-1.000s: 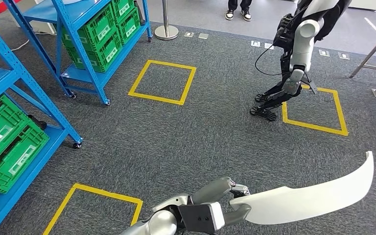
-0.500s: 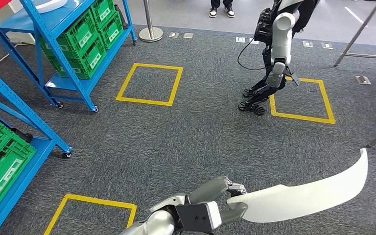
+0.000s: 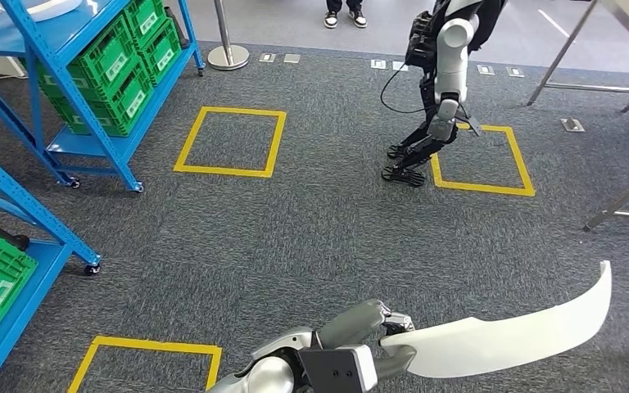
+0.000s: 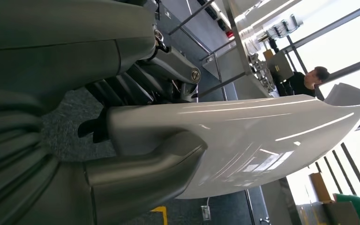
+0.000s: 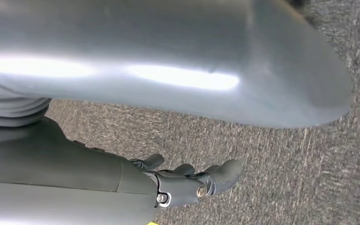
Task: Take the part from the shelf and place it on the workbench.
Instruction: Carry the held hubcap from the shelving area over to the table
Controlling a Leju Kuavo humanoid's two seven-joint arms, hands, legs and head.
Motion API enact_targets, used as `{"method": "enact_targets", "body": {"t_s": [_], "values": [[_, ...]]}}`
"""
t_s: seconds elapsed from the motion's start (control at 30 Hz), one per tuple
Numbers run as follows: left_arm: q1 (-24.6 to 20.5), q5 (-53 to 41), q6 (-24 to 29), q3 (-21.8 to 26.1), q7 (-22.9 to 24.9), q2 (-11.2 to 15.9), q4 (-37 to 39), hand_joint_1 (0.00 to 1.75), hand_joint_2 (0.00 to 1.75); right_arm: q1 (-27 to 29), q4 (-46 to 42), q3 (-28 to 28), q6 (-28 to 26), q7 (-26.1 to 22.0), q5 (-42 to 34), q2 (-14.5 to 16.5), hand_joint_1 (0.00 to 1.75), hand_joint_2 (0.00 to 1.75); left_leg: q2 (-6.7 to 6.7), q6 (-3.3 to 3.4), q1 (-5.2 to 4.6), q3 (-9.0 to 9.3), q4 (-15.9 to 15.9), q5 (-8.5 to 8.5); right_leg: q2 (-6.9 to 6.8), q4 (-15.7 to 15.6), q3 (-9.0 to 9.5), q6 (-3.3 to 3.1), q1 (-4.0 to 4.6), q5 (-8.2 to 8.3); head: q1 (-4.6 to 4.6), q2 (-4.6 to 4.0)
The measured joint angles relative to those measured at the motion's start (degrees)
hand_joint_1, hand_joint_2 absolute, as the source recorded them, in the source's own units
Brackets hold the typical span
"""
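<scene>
My left hand [image 3: 374, 337] grips one end of a long, curved, glossy white plastic part [image 3: 512, 327], carried above grey carpet [image 3: 295, 237]. My right hand [image 5: 192, 180] hangs empty, fingers loosely apart.

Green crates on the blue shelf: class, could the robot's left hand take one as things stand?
Probably not. The left hand already grips the long white part, and the green crates sit on the blue shelf across open carpet.
</scene>
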Motion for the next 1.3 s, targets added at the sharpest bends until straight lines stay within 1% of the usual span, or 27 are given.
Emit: {"method": "enact_targets", "body": {"t_s": [0.07, 0.1, 0.17, 0.23, 0.3, 0.33, 0.37, 0.4, 0.43, 0.47, 0.53, 0.6, 0.67, 0.7, 0.73, 0.8, 0.87, 0.9, 0.93, 0.97, 1.03, 1.07, 1.1, 1.17, 1.2, 1.23, 1.3], "values": [[0.6, -0.9, 0.3, 0.7, 0.0, 0.2, -0.2, 1.75, 1.75, -0.2, 0.0, 0.0, 0.0, 0.0, 0.1, 0.0, 0.00, 0.00, 0.91, -0.51, -0.29, 0.17, 0.2, -0.35, -2.06, -5.2, 2.58, -0.72, 0.39, 1.61, -0.01, 0.00], [0.8, -1.0, 0.5, 1.0, 0.0, 0.2, -0.3, 1.75, 1.75, -0.3, 0.0, 0.0, 0.0, -0.1, 0.2, 0.0, 0.00, 0.00, 1.34, -0.80, -0.40, 0.25, 0.1, -0.44, -2.32, -5.8, 2.69, -1.08, 0.58, 1.56, -0.02, 0.00], [1.2, -1.2, 0.5, 1.4, 0.0, 0.3, -0.5, 1.75, 1.75, -0.3, 0.0, 0.0, 0.0, -0.1, 0.2, 0.0, 0.00, 0.00, 2.17, -1.39, -0.38, 0.44, 0.0, -0.60, -1.14, -6.0, 2.51, -1.68, 0.49, 1.86, -0.06, 0.00], [1.2, -1.2, 0.6, 1.5, 0.0, 0.4, -0.7, 1.75, 1.75, -0.3, 0.0, 0.0, 0.0, -0.1, 0.2, 0.0, 0.00, 0.00, 0.77, -2.02, -0.20, -0.12, 1.8, -2.07, 0.01, -6.4, 2.63, -2.33, 0.15, 2.19, -0.17, 0.00], [1.5, -1.2, 0.6, 1.8, 0.0, 0.6, -0.8, 1.75, 1.75, -0.4, 0.0, 0.0, 0.0, -0.1, 0.2, 0.0, 0.00, 0.00, -1.86, -2.48, 0.07, -2.76, 8.0, -5.57, 1.22, -6.6, 2.69, -2.73, -0.04, 2.35, -0.45, 0.00], [1.7, -1.2, 0.7, 1.9, 0.0, 0.8, -0.8, 1.75, 1.75, -0.5, 0.0, 0.0, 0.0, -0.1, 0.1, 0.0, 0.00, 0.00, -2.55, -2.60, 0.14, -4.63, 12.0, -7.33, 1.90, -6.6, 2.65, -2.81, -0.04, 2.36, -0.57, 0.00], [2.0, -1.2, 0.7, 2.0, 0.0, 0.9, -0.8, 1.75, 1.75, -0.5, 0.0, 0.0, 0.0, -0.1, 0.1, 0.0, 0.00, 0.00, -2.83, -2.68, 0.18, -6.13, 15.0, -8.27, 2.64, -6.6, 2.63, -2.83, -0.03, 2.36, -0.65, 0.00], [2.2, -1.2, 0.7, 2.1, 0.0, 1.1, -0.8, 1.75, 1.75, -0.4, 0.0, 0.0, 0.0, -0.1, 0.1, 0.0, 0.00, 0.00, -2.96, -2.73, 0.22, -6.81, 16.2, -8.09, 3.40, -6.6, 2.62, -2.81, -0.04, 2.37, -0.69, 0.00], [2.3, -1.2, 0.7, 2.1, 0.0, 1.2, -0.8, 1.75, 1.75, -0.4, 0.0, 0.0, 0.0, -0.1, 0.1, 0.0, 0.00, 0.00, -3.10, -2.72, 0.30, -6.37, 15.0, -6.74, 4.20, -6.5, 2.64, -2.76, -0.06, 2.39, -0.73, 0.00], [2.4, -1.2, 0.7, 2.1, 0.0, 1.2, -0.8, 1.75, 1.75, -0.3, 0.0, 0.0, 0.0, -0.1, 0.1, 0.0, 0.00, 0.00, -3.50, -2.68, 0.43, -4.90, 11.7, -4.59, 4.99, -6.4, 2.69, -2.66, -0.11, 2.40, -0.77, 0.00], [2.4, -1.2, 0.7, 2.2, 0.0, 1.2, -0.9, 1.75, 1.75, -0.4, 0.0, 0.0, 0.0, -0.1, 0.1, 0.0, 0.00, 0.00, -5.82, -2.55, 0.80, -1.42, 3.9, -1.16, 6.45, -6.2, 2.60, -2.19, -0.17, 2.41, -0.85, 0.00], [2.4, -1.2, 0.7, 2.4, 0.0, 1.2, -0.9, 1.75, 1.75, -0.4, 0.0, 0.0, 0.0, -0.1, 0.1, 0.0, 0.00, 0.00, -7.35, -2.15, 0.82, -0.03, 0.6, -0.35, 7.59, -6.1, 2.19, -1.37, -0.22, 2.58, -0.86, 0.00], [2.4, -1.6, 0.9, 2.4, 0.1, 1.2, -1.0, 1.75, 1.75, -0.3, 0.0, 0.0, 0.0, -0.1, 0.1, 0.0, 0.00, 0.00, -6.54, -1.37, 0.56, 0.00, 0.4, -0.11, 8.45, -6.3, 1.83, -0.47, -0.47, 2.91, -0.85, 0.00], [2.4, -2.0, 1.2, 2.5, 0.2, 1.1, -1.1, 1.75, 1.75, -0.3, 0.0, 0.0, 0.0, -0.2, 0.0, 0.0, 0.00, 0.00, -5.99, -0.94, 0.53, 0.07, 0.2, 0.09, 7.97, -6.1, 1.63, -0.18, -0.54, 2.80, -0.79, 0.00], [2.4, -2.5, 1.6, 2.7, 0.4, 1.0, -1.2, 1.75, 1.75, -0.2, 0.0, 0.0, 0.0, -0.2, 0.0, 0.0, 0.00, 0.00, -5.30, -0.54, 0.57, 0.12, -0.1, 0.27, 6.77, -4.9, 1.04, 0.03, -0.46, 2.08, -0.62, 0.00], [2.8, -3.7, 2.6, 3.6, 0.9, 1.2, -1.5, 1.75, 1.75, -0.3, 0.0, 0.0, 0.1, 0.0, 0.2, 0.0, 0.00, 0.00, -3.68, 0.03, 0.50, 0.13, -0.3, 0.37, 3.59, 0.9, -1.78, 0.23, -0.22, -1.17, -0.22, 0.00], [3.4, -4.7, 3.1, 4.7, 1.3, 1.6, -1.8, 1.75, 1.75, -0.4, 0.0, 0.1, 0.3, 0.3, 0.4, 0.0, 0.00, 0.00, -1.94, 0.28, 0.29, 0.03, -0.3, 0.28, 2.33, 8.3, -5.27, 0.44, -0.23, -4.39, -0.05, 0.00], [3.8, -5.2, 3.2, 5.2, 1.4, 1.9, -1.9, 1.75, 1.75, -0.3, 0.0, 0.1, 0.3, 0.4, 0.5, 0.0, 0.00, 0.00, -1.14, 0.32, 0.22, 0.00, -0.3, 0.24, 2.16, 10.0, -5.99, 0.50, -0.26, -4.74, -0.04, 0.00], [4.2, -5.6, 3.2, 5.6, 1.4, 2.1, -2.1, 1.75, 1.75, -0.2, 0.0, 0.1, 0.4, 0.4, 0.6, 0.0, 0.00, 0.00, -0.42, 0.32, 0.19, 0.00, -0.3, 0.19, 1.99, 9.5, -5.52, 0.49, -0.27, -4.01, -0.02, 0.00], [4.5, -6.0, 3.3, 6.0, 1.5, 2.3, -2.4, 1.75, 1.75, -0.1, 0.0, 0.1, 0.4, 0.4, 0.7, -0.1, 0.00, 0.00, 0.21, 0.26, 0.17, 0.03, -0.2, 0.13, 1.63, 6.7, -3.84, 0.41, -0.26, -2.48, 0.00, 0.00], [4.9, -6.7, 3.6, 7.1, 1.6, 2.6, -2.9, 1.75, 1.75, -0.2, 0.0, 0.1, 0.4, 0.4, 0.8, -0.1, 0.00, 0.00, 1.26, -0.08, 0.00, 0.10, 0.0, -0.12, -0.42, -1.3, 0.89, -0.04, -0.02, 0.54, 0.07, 0.00], [5.1, -7.1, 3.8, 7.7, 1.7, 2.7, -3.2, 1.75, 1.75, -0.3, 0.0, 0.1, 0.4, 0.4, 0.6, -0.1, 0.00, 0.00, 1.65, -0.35, -0.11, 0.14, 0.1, -0.25, -1.33, -4.2, 2.49, -0.38, 0.16, 1.30, 0.08, 0.00], [5.3, -7.6, 4.1, 8.3, 1.7, 2.8, -3.5, 1.75, 1.75, -0.4, 0.0, 0.1, 0.4, 0.3, 0.5, -0.1, 0.00, 0.00, 2.00, -0.67, -0.20, 0.21, 0.1, -0.37, -1.93, -5.6, 3.22, -0.73, 0.38, 1.48, 0.08, 0.00], [5.7, -8.3, 4.5, 9.5, 1.6, 2.9, -3.9, 1.75, 1.75, -0.3, 0.0, 0.1, 0.4, 0.0, 0.1, -0.1, 0.00, 0.00, 2.72, -1.31, -0.19, 0.45, 0.0, -0.45, -1.35, -6.0, 3.13, -1.44, 0.57, 1.52, 0.03, 0.00], [5.9, -8.5, 4.6, 10.0, 1.5, 3.0, -4.0, 1.75, 1.75, -0.2, 0.0, 0.1, 0.4, -0.1, 0.0, -0.1, 0.00, 0.00, 2.47, -1.66, -0.08, 0.52, 0.2, -0.64, -0.93, -6.3, 3.17, -1.77, 0.48, 1.66, 0.02, 0.00], [6.1, -8.7, 4.7, 10.5, 1.4, 3.0, -4.2, 1.75, 1.75, -0.1, 0.0, 0.1, 0.4, -0.2, -0.1, -0.1, 0.00, 0.00, 1.60, -1.99, 0.02, 0.27, 0.9, -1.25, -0.50, -6.5, 3.24, -2.10, 0.34, 1.82, -0.04, 0.00], [6.5, -8.8, 4.8, 11.5, 1.1, 3.1, -4.3, 1.75, 1.75, -0.1, 0.0, 0.1, 0.4, -0.3, -0.2, -0.1, 0.00, 0.00, -1.08, -2.52, 0.24, -1.71, 5.4, -4.05, 0.41, -6.8, 3.38, -2.60, 0.07, 2.09, -0.25, 0.00]]}}
